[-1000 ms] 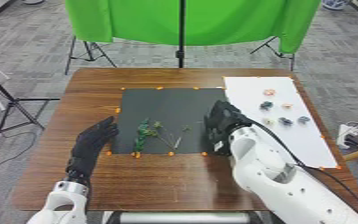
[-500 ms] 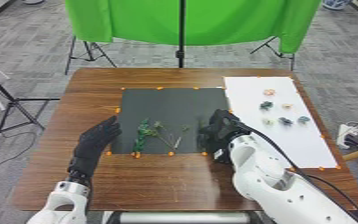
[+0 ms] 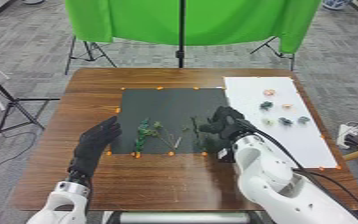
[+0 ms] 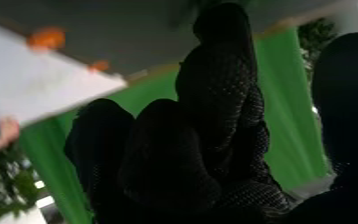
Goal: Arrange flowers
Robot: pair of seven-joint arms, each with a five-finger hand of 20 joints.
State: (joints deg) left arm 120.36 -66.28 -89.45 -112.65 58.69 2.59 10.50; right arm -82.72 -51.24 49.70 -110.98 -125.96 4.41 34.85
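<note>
My right hand (image 3: pixel 226 124), closed, thumb apart, at black mat (image 3: pixel 167 107)'s right edge, green stem (image 3: pixel 195 131) beside it; my left hand (image 3: pixel 92 141), open, straight, left edge. Sprigs (image 3: pixel 143 131) on mat, flower heads (image 3: pixel 286 121) right of it.

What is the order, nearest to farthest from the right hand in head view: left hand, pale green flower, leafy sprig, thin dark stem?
1. Thin dark stem, just left of the right hand.
2. Pale green flower, right, on the white sheet.
3. Leafy sprig, left, on the dark mat.
4. Left hand, far left.
</note>
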